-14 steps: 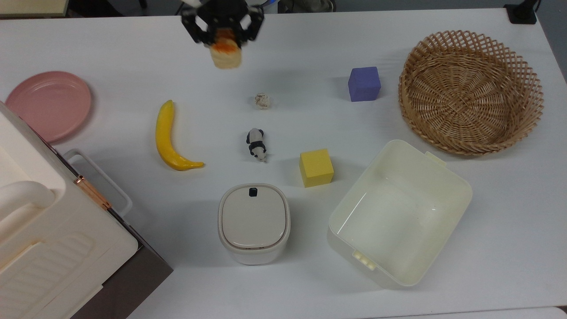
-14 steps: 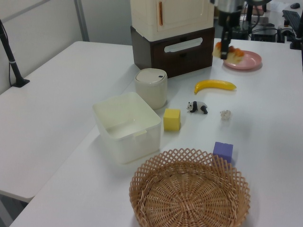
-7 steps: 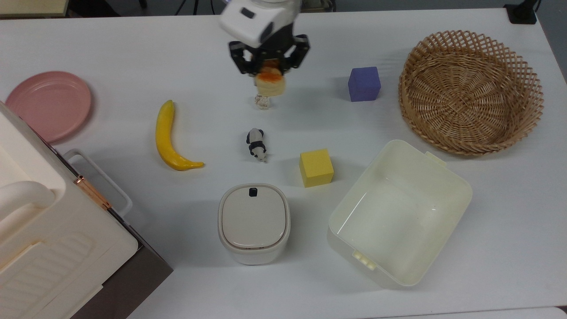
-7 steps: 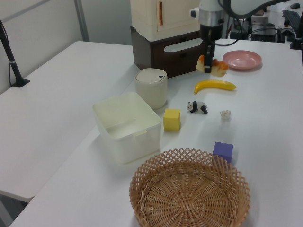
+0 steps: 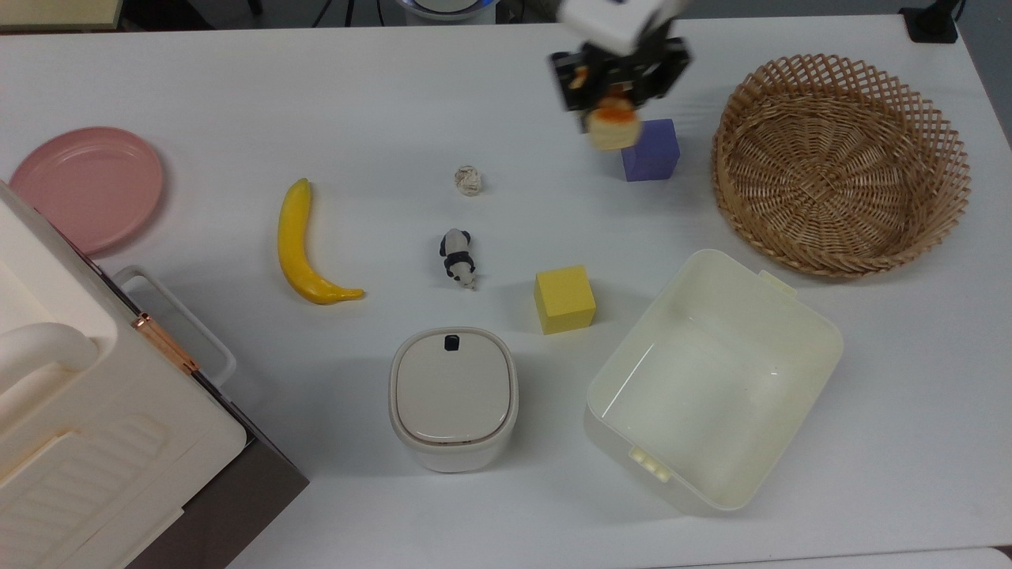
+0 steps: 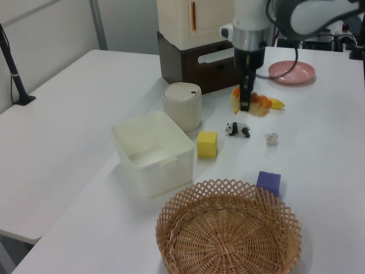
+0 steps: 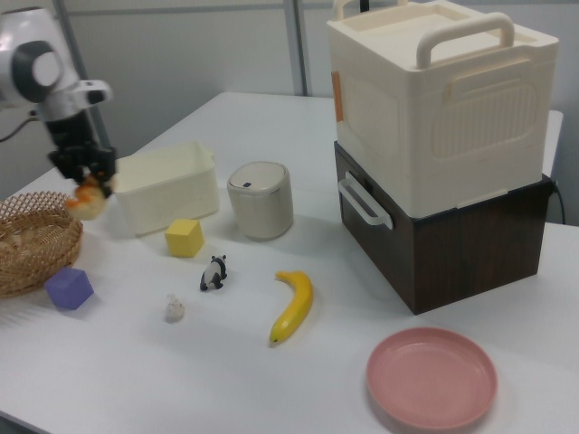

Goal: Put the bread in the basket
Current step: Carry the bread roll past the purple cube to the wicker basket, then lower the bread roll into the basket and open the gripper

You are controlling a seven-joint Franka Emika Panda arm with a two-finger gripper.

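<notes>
Gripper: the gripper (image 5: pixel 613 101) is closed on the bread (image 5: pixel 611 129), which hangs below the fingers, clear of the table
Bread: it is held in the air, above the purple cube (image 5: pixel 650 150) in the top view and not yet over the basket (image 5: pixel 840 164); in the right view the bread (image 7: pixel 89 201) is seen just beside the basket rim (image 7: pixel 36 244)
Step in hand: judged to be the carry toward the basket, with the release not yet done
Height: the bread should be kept higher than the lattice rim, so that the rim is not struck when it is crossed
Path: the cube stands between gripper and basket, so the loaf should be passed over it, not lowered near it
Release: the fingers should be opened only when the bread is over the woven base, and low, because a loaf dropped near the rim could bounce out
Grip: only the upper part of the loaf seems pinched, so a slow and even motion is advised
Surface: a white table (image 5: pixel 198 87), smooth and flat, with a banana (image 5: pixel 304 246), a panda (image 5: pixel 458 257), a paper ball (image 5: pixel 468 180), a yellow cube (image 5: pixel 564 299), a lidded bin (image 5: pixel 452 397), a tub (image 5: pixel 711 379) and a pink plate (image 5: pixel 85 186) spread on it
Room: a cream box on a dark cabinet (image 7: pixel 443 154) stands at one table end; a grey wall and a second white table (image 6: pixel 51 108) are seen in the left view
</notes>
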